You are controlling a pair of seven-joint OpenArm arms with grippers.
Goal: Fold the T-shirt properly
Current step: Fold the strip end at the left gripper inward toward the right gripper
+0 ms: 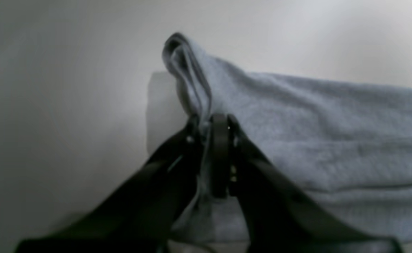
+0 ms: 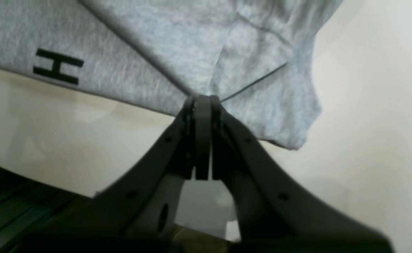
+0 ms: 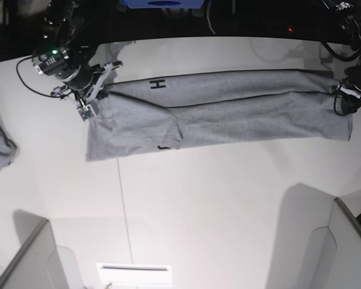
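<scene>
This looks like a robotics lab or test bench rather than a home. A broad, plain white tabletop (image 3: 216, 198) fills the base view, with a robot arm mounted at each far corner, black cables (image 3: 30, 81) trailing beside the right arm (image 3: 63, 60), whose green indicator light glows. Dark equipment lines the far edge, and grey partition panels (image 3: 24, 259) stand at the near corners.
</scene>
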